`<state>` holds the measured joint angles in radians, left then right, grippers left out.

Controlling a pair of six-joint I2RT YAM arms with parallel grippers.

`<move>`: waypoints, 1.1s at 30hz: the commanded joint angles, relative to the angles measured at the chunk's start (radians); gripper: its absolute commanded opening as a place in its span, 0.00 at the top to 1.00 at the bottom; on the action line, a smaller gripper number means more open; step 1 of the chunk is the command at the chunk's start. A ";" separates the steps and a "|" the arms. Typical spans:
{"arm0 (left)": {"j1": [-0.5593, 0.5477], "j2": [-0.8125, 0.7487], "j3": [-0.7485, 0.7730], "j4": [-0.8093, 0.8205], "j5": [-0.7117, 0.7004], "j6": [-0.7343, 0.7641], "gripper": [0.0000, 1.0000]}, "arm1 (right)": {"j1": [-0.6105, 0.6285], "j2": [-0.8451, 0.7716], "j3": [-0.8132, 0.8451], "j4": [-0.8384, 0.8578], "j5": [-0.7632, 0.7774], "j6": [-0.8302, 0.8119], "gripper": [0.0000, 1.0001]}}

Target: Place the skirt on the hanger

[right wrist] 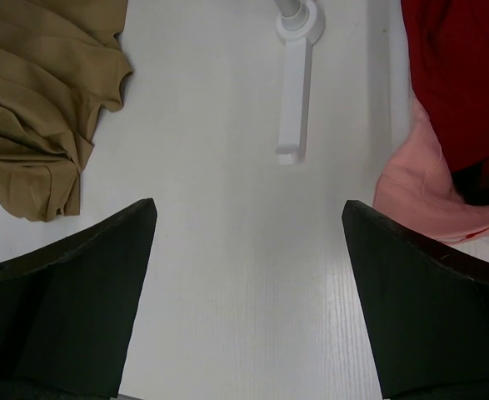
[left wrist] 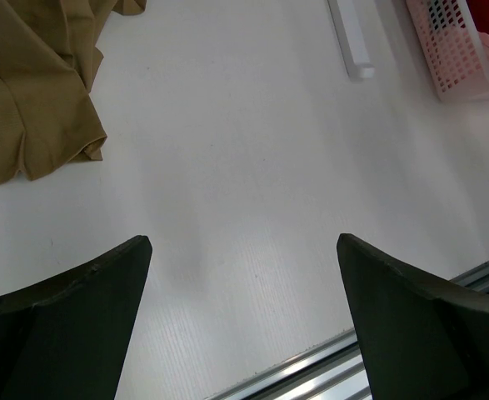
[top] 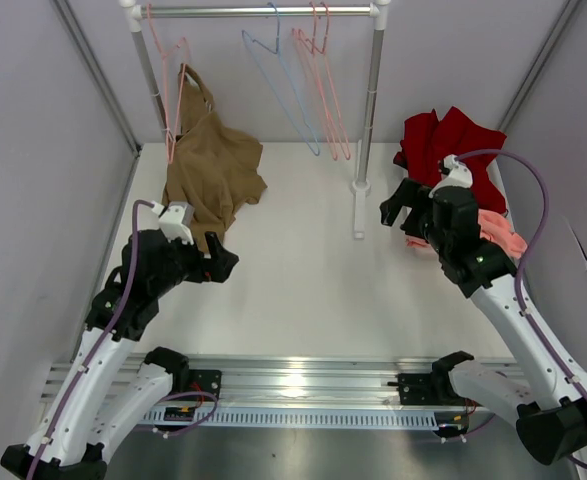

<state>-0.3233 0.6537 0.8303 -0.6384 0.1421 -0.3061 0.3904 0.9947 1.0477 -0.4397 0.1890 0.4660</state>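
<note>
Table [top: 303, 270]: white and flat; both my arms reach over it from the near edge.
Rack [top: 371, 100]: it stands at the far side, with a rail on top and one white foot lying on the table.
Tan-brown garment [top: 208, 165]: it hangs from the left part of the rack and spreads onto the table, far left.
Dark red garment [top: 448, 140]: crumpled at the far right.
Skirt [right wrist: 419, 179]: salmon-pink, at the right edge of the table, touching the dark red garment and partly under it. From above, my right arm hides much of it.
Basket [left wrist: 448, 50]: pink plastic grid on the right side; only a corner shows.
Left pincer [left wrist: 244, 250]: spread wide, nothing between the fingers, above bare table near the tan-brown garment.
Right pincer [right wrist: 248, 212]: spread wide also, holding nothing, just beside the skirt but apart from it.
Hanger [top: 285, 95]: light blue wire, hooked on the rail, well apart from the skirt.
Pink hangers [top: 325, 90]: they hang just beside the blue one.
</note>
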 commanded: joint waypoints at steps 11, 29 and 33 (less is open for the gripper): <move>-0.005 -0.009 0.010 0.031 0.027 -0.008 0.01 | -0.068 0.108 0.199 -0.117 -0.008 -0.055 0.01; -0.005 -0.003 0.023 0.026 0.071 -0.019 0.01 | -0.582 0.510 0.479 -0.311 0.000 -0.004 0.07; -0.005 -0.003 0.010 0.039 0.080 -0.021 0.01 | -0.584 0.450 0.303 -0.261 0.030 -0.015 0.07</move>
<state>-0.3233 0.6556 0.8303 -0.6304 0.1936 -0.3141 -0.1902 1.5043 1.4376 -0.7147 0.1684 0.4591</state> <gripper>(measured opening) 0.993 0.935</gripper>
